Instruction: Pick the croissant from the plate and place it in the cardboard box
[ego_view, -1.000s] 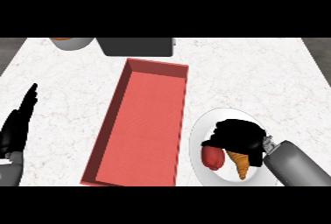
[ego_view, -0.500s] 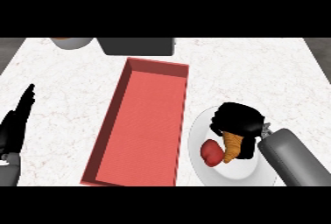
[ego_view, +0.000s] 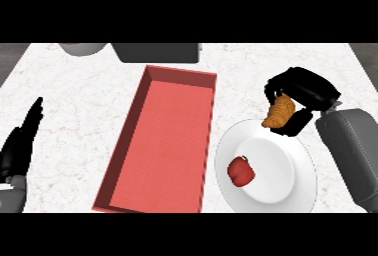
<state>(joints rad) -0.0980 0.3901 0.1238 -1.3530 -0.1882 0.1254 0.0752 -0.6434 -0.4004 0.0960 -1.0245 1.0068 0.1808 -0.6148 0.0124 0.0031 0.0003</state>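
Head view, looking steeply down on a white marbled counter (ego_view: 88, 95). Right hand (ego_view: 304, 91) at the right, above the far rim of the white plate (ego_view: 291, 187), fingers curled round the croissant (ego_view: 279, 113) and pinching it. Croissant golden brown, tilted, lifted off the plate, its lower tip just over the plate's far edge. Grey forearm (ego_view: 353, 150) running from the hand down to the lower right edge. On the plate, left of centre, one red fruit-like piece (ego_view: 241, 170), exact kind not clear. Just left of the plate, the long open box (ego_view: 177, 77), red-pink inside and out, stretching from near to far, its right wall almost touching the plate's rim. Croissant to the right of the box, not over it. Left hand (ego_view: 21, 145) at the left edge, well apart from the box, fingers straight and relaxed, pointing far, grasping nothing. At the far edge, a dark grey block (ego_view: 156, 51) beyond the box, and to its left part of a pale round vessel (ego_view: 83, 48) with a brown inside.
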